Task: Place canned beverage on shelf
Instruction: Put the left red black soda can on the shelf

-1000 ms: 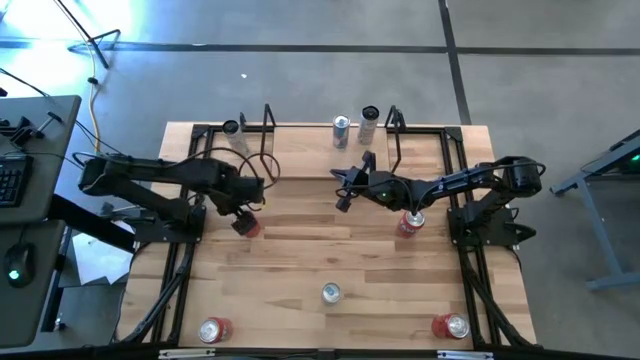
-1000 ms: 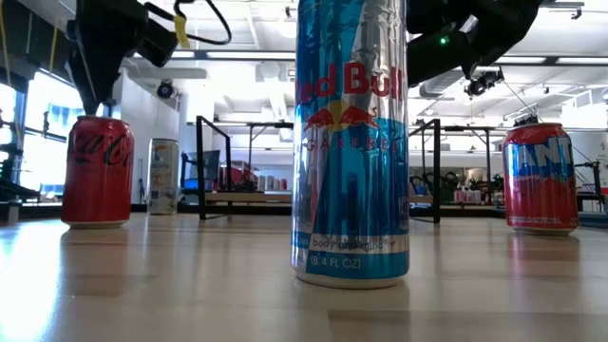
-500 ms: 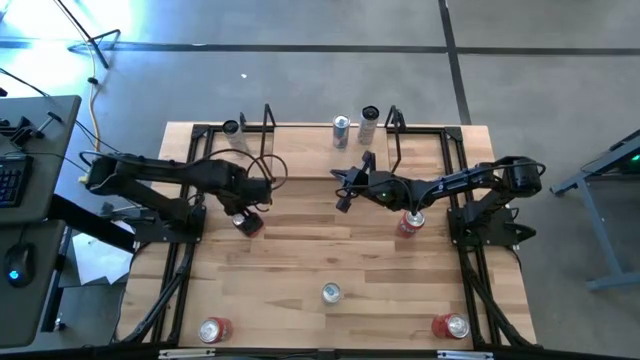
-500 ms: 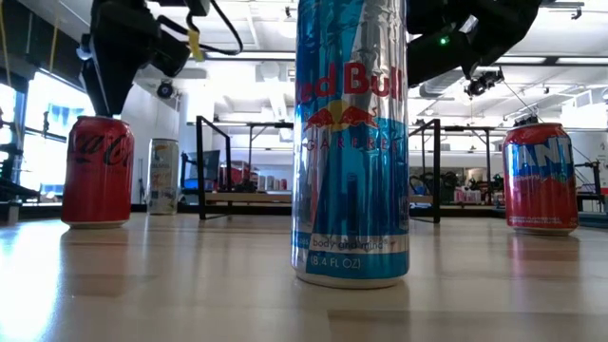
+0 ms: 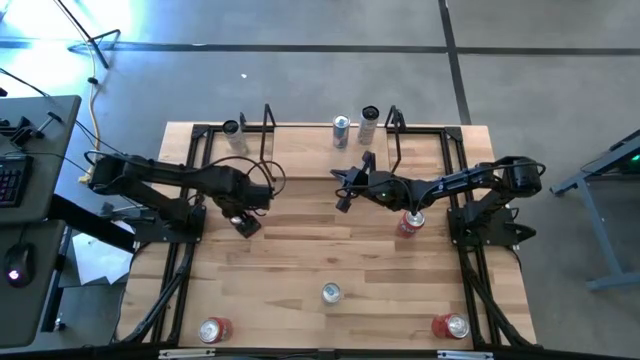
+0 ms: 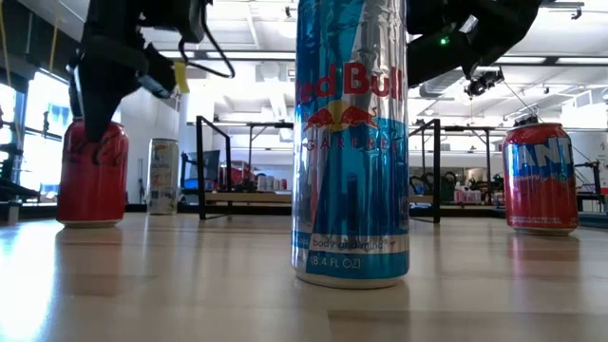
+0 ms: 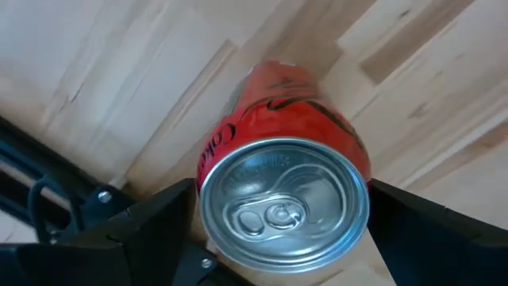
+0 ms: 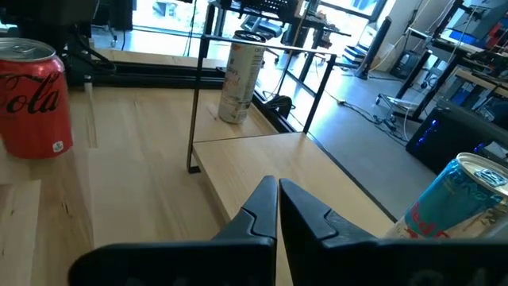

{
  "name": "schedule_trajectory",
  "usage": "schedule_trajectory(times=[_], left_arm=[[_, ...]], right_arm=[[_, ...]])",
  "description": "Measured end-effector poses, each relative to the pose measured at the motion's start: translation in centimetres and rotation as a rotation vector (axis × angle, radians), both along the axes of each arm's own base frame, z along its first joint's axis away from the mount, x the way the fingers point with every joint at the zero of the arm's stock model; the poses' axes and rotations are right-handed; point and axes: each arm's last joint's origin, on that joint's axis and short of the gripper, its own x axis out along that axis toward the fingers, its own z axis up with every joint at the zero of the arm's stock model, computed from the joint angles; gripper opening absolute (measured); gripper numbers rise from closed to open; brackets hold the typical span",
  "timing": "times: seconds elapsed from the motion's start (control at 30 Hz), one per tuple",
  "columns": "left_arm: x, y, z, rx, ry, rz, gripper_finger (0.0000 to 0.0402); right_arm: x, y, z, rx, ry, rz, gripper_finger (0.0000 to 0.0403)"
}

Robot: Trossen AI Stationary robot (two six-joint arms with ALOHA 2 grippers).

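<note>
— Two arms from above: which is nearer the red cola can [image 5: 247, 226]?
— The left gripper [image 5: 243, 218], directly over it, well left of the shelf [image 5: 328, 150]. The right gripper [image 5: 344, 190] hangs just in front of the shelf.
— From table height?
— The can [image 6: 91, 172] stands upright on the tabletop [image 6: 304, 285], long axis vertical, dark fingers [image 6: 87, 128] reaching down its side.
— Left wrist view?
— The can [image 7: 283, 202] sits between both fingers [image 7: 131, 238], spread on either side; I can't tell whether they touch. Closing comes next, I'd judge.
— Right wrist view?
— Its fingers [image 8: 258, 210] are pressed together, holding nothing, above the shelf board [image 8: 317, 199].
</note>
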Motion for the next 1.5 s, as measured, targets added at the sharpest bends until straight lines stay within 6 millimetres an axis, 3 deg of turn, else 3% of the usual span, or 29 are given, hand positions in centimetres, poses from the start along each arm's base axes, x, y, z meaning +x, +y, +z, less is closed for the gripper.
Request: schedule_trajectory(times=[0.23, 0.33, 0.63, 0.77, 0.97, 1.1, 1.23, 1.5], left_arm=[[-0.3, -0.1, 0.0, 0.035, 0.006, -0.088, 0.0279], [-0.2, -0.5, 0.6, 0.027, -0.008, -0.156, 0.0274], [0.7, -0.9, 6.0, 0.028, -0.042, -0.236, 0.0274], [2.6, -0.2, 9.0, 0.077, -0.061, -0.302, 0.0274], [7.9, 1.8, 13.0, 0.14, -0.174, -0.481, 0.0274], [10.7, 3.7, 14.4, 0.169, -0.218, -0.603, 0.0274], [12.4, 6.6, 14.1, 0.201, -0.194, -0.668, 0.0274], [15.0, 13.2, 9.2, 0.208, 0.005, -0.699, 0.0274]], right_arm=[[0.0, 0.0, 0.0, 0.0, 0.004, 0.0, 0.0], [0.0, 0.0, 0.0, 0.0, 0.004, 0.0, 0.0], [-0.1, 0.0, -0.3, 0.001, 0.037, 0.0, 0.0], [-0.1, 0.0, -0.6, 0.012, 0.06, 0.019, 0.0], [-0.2, 0.2, -0.9, 0.032, 0.091, 0.063, 0.0], [-0.2, 0.7, -1.3, 0.06, 0.122, 0.095, 0.0], [-0.3, 2.1, -1.5, 0.064, 0.153, 0.148, 0.0], [-0.4, 5.1, -1.7, 0.075, 0.163, 0.236, 0.0]])
